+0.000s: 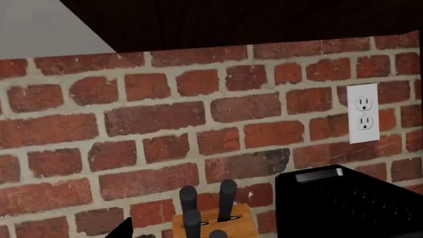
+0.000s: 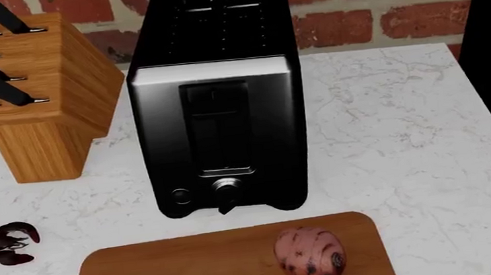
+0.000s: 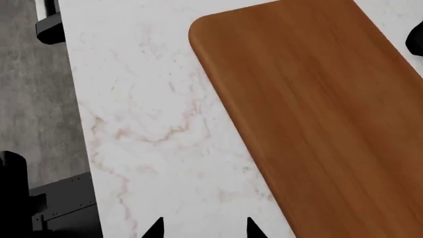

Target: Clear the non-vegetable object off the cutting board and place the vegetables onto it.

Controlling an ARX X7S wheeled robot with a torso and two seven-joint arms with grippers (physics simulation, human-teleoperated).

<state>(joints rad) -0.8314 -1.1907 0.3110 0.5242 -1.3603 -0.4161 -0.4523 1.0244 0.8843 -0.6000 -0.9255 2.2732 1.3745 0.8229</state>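
**Q:** What sits closest to you?

**Me:** Wooden cutting board [image 2: 195, 270], flat and reddish-brown with rounded corners, at the near edge of the white marble counter [image 2: 390, 137]. On its right part rests the potato [image 2: 310, 255], oval, pinkish-red with dark spots.

**Q:** And the lobster?

**Me:** Small, dark red-brown, claws out, the lobster [image 2: 0, 245] lies on the counter left of the board, clear of it. I judge that step done and one vegetable placed. No squash shows in any view, so that part looks left.

**Q:** Your fingers?

**Me:** My right gripper [image 3: 204, 229] hangs over bare counter beside the board's edge, its two tips apart with nothing between them. My left gripper is scarcely in its own view; I cannot tell its state.

**Q:** Farther back?

**Me:** A black toaster [image 2: 216, 113], a knife block [image 2: 39, 103], then a brick wall [image 1: 165, 119].
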